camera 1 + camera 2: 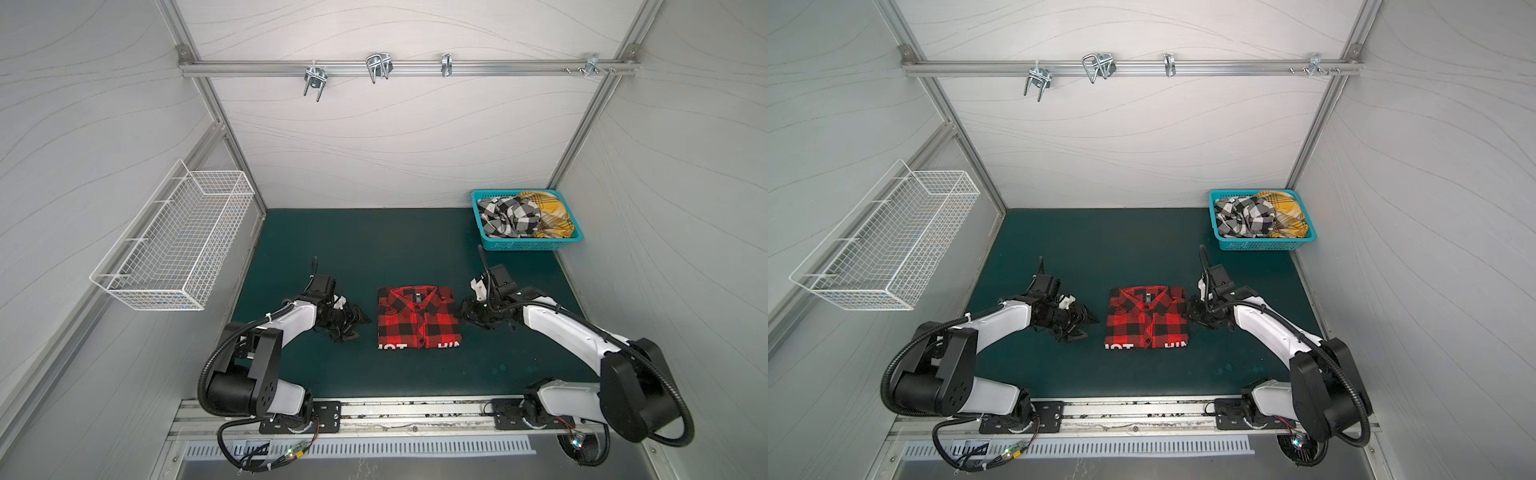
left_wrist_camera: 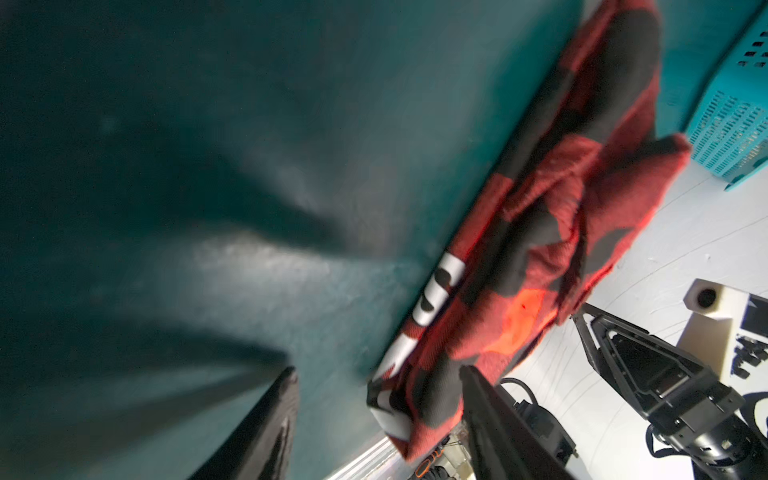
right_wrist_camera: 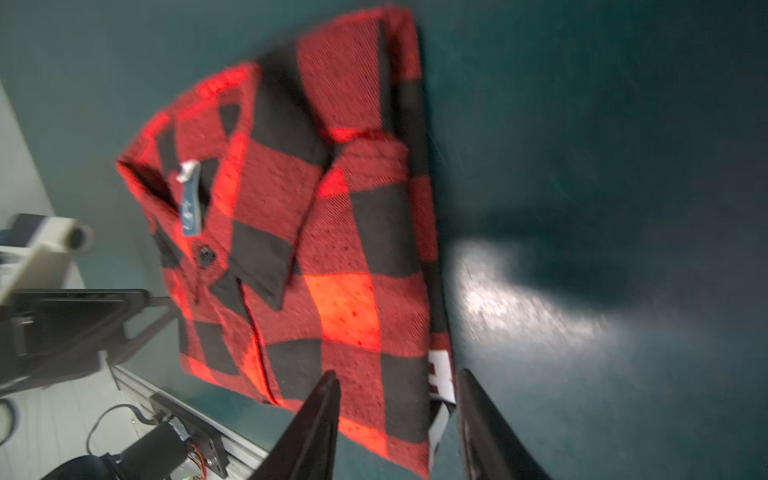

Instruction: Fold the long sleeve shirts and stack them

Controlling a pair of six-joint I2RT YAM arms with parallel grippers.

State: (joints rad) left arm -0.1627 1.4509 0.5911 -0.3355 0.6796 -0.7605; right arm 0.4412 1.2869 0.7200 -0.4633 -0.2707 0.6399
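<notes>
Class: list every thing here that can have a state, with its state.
red-and-black shirt: folded, flat on the mat.
black-and-white shirt: crumpled in the turquoise basket.
yellow shirt: crumpled there too.
turquoise basket: upright, holding both.
left gripper: open, holding nothing.
right gripper: open, holding nothing.

yellow shirt (image 1: pixel 552 212): half under checked shirt (image 1: pixel 509 216) | red shirt (image 1: pixel 417 320) lettering: partly hidden, unreadable

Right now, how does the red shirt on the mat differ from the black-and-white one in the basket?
The red shirt lies folded flat on the green mat; the black-and-white shirt sits crumpled in the turquoise basket. The red shirt lies alone; the black-and-white shirt shares the basket with a yellow shirt. Both are checked.
</notes>
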